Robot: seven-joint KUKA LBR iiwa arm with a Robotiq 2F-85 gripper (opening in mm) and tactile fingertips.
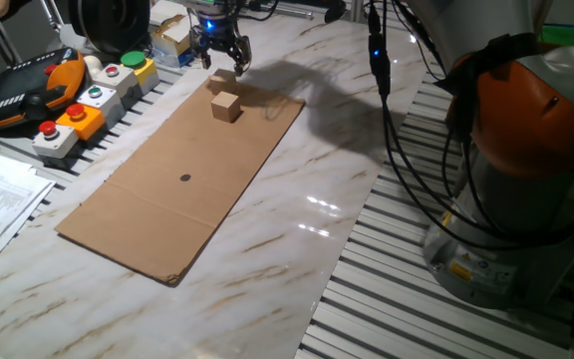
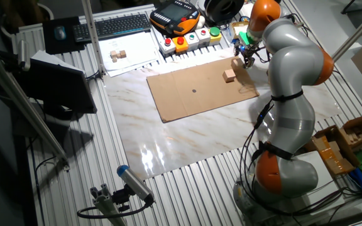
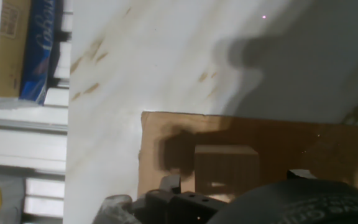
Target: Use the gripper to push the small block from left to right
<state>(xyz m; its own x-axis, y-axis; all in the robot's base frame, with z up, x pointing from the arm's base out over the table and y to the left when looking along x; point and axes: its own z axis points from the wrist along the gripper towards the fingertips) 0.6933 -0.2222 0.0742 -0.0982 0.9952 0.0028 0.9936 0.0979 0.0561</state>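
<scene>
The cardboard sheet [image 1: 182,184] lies on the marble table [image 1: 297,249]. The small wooden block [image 1: 226,105] sits near its far end. The gripper [image 1: 221,58] hovers just behind it, open.

In the hand view, the gripper [image 3: 229,202] is a dark blur cut off by the bottom edge, but its jaws are open. In the other fixed view, the arm leaves most of the gripper [image 2: 247,56] visible at upper right; the small block [image 2: 229,75] is tiny there.
</scene>
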